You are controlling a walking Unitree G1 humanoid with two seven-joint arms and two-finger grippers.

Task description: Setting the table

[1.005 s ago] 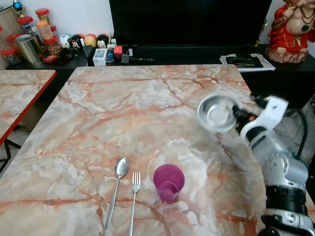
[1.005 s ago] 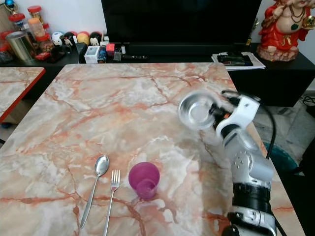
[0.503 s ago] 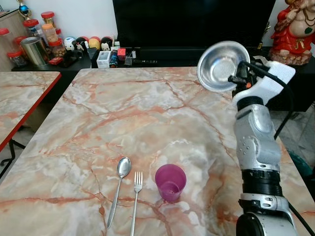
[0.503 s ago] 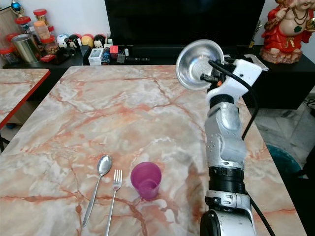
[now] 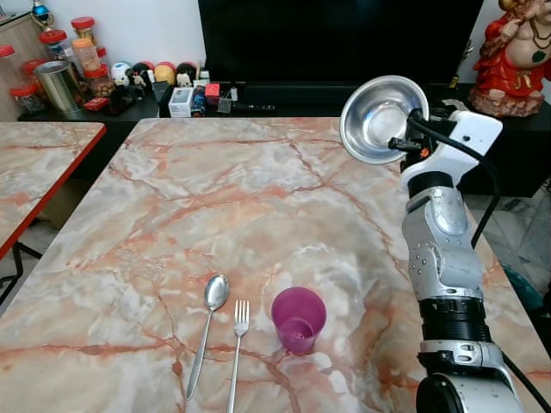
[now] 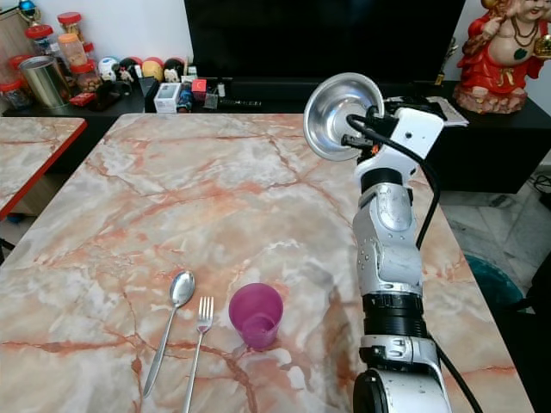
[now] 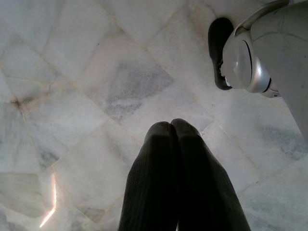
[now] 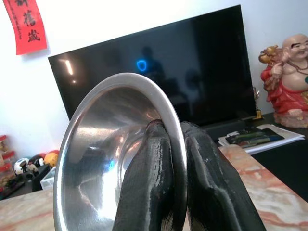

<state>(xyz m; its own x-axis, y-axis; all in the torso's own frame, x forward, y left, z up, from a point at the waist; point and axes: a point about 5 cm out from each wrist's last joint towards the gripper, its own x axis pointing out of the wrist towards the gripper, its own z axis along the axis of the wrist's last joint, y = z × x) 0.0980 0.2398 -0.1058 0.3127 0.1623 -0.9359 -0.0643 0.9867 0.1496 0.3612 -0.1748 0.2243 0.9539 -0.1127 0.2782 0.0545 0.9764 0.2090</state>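
Pink-veined marble covers the large dining table (image 5: 232, 198), which stands before a black television (image 5: 336, 39) on a low dark cabinet. One silver metal spoon (image 5: 205, 331), one silver metal fork (image 5: 235, 351) and one translucent purple plastic cup (image 5: 298, 319) sit in a row near the table's front edge, the spoon on the robot's left, the fork just beside it, the cup upright on the right. Spoon and fork lie with their long axes running away from the robot, bowl and tines at the far end.

One round shiny steel bowl (image 5: 381, 119) is held high above the table's far right part, tipped on edge so its hollow faces the robot. The right gripper (image 8: 174, 144) pinches its rim, one black finger inside and one outside. The left gripper (image 7: 175, 132) hangs over pale tiled floor, fingers pressed together.

A second marble table with a red edge (image 5: 39, 172) stands to the left. Jars and small figurines (image 5: 82, 64) crowd the cabinet's left end; a red laughing statue (image 5: 523, 56) sits at its right.
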